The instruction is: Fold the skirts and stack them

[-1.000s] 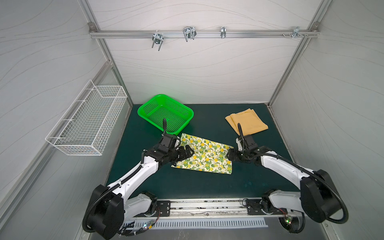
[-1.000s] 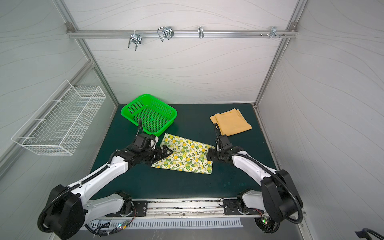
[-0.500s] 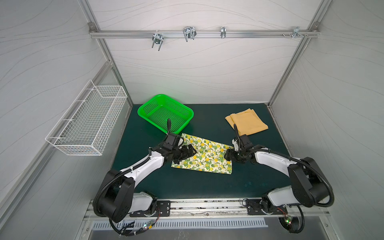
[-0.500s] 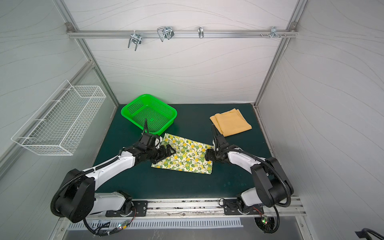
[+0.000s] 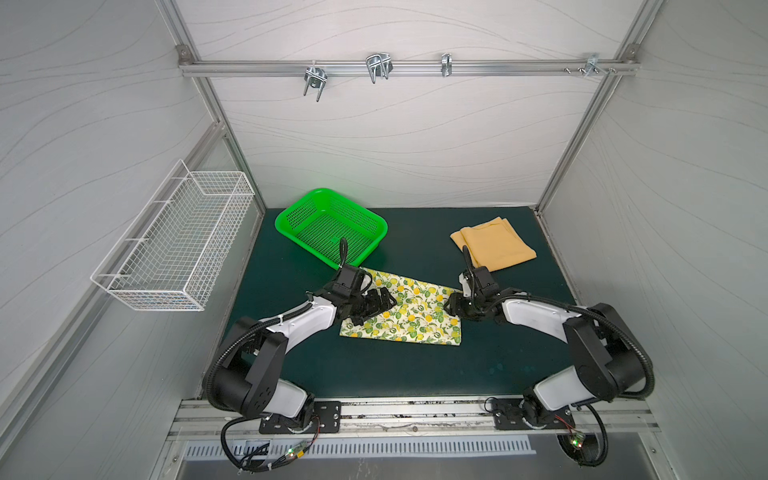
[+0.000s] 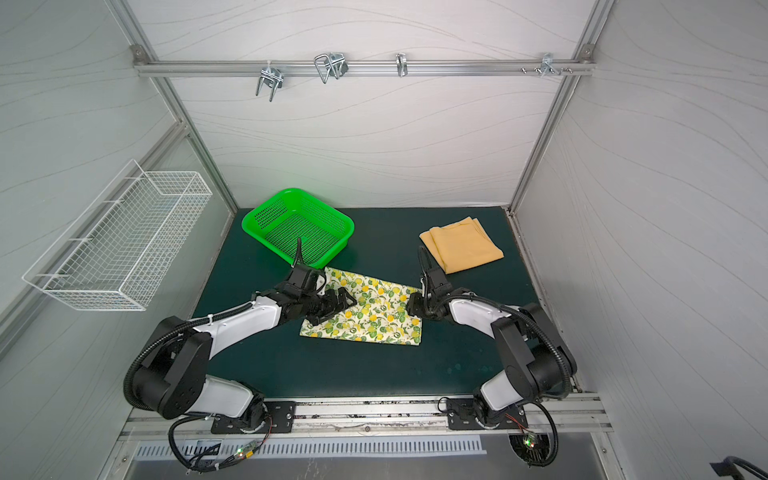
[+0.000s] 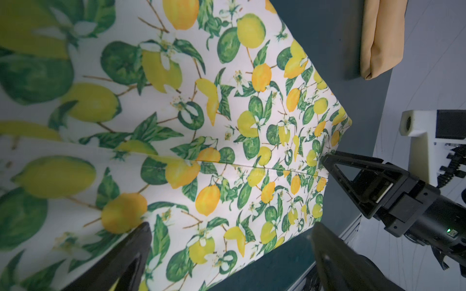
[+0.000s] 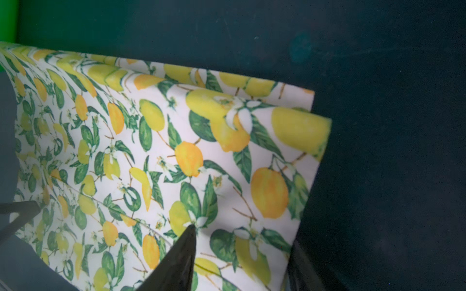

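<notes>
Lemon-print skirt [image 5: 409, 313]: flat on counter [image 5: 415, 370], between both tools. Left tool [image 5: 376, 307]: jaws fully spread, empty, over skirt's end and hiding it in both top views. Right tool [image 5: 451, 305]: jaws half apart astride opposite edge, cloth unpinched; fingertips blurred in wrist view. Mustard skirt [image 5: 494, 245]: folded, beyond Right tool, cropped in left wrist view.

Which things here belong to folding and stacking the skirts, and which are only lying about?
Belong to the job:
lemon-print skirt, lying flat
mustard-orange skirt, folded

Only lying about:
green perforated basket
white wire basket
metal hooks
</notes>
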You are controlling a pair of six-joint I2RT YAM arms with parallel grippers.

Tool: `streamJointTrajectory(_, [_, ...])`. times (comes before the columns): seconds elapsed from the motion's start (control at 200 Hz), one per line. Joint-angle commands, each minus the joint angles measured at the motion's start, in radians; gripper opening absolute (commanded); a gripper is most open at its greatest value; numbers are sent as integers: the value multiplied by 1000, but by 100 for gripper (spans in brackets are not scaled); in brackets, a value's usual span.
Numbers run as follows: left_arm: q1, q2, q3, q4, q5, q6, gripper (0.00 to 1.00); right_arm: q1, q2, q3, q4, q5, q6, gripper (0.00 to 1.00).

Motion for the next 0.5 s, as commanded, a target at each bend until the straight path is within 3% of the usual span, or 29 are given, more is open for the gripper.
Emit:
streamJointTrajectory(0.0, [2, 25, -11, 63, 18, -2, 99, 21, 90, -52, -33, -78, 33, 48])
streamJointTrajectory(0.27, [2, 79, -30, 102, 26, -6, 99, 51, 122, -30, -21, -97, 62, 48])
streamJointTrajectory(0.495, [1, 102, -63, 143, 25, -19, 99, 54, 34, -57, -74, -44, 56, 65])
